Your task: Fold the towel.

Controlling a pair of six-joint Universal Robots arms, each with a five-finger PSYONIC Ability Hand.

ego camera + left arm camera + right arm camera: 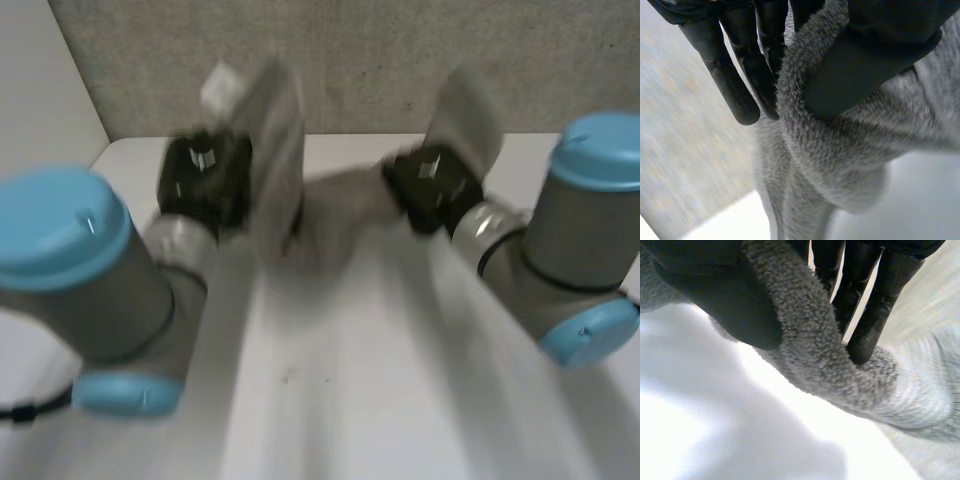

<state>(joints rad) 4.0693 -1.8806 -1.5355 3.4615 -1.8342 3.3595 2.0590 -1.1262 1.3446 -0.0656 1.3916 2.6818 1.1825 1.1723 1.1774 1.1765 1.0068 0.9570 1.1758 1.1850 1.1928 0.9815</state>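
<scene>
Left hand: thumb and fingers pinch a rolled edge of the grey towel. Right hand: same pinch further along the edge. Towel slung between them over the white counter, sagging mid-span.

Risk: the plush roll could slip from either pinch, and the fold would land crooked.

Pile thick, fluffy, bunched.

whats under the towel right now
The white table. The towel hangs over it, pinched by the left hand and the right hand; the table behind its sagging middle is covered.
</scene>
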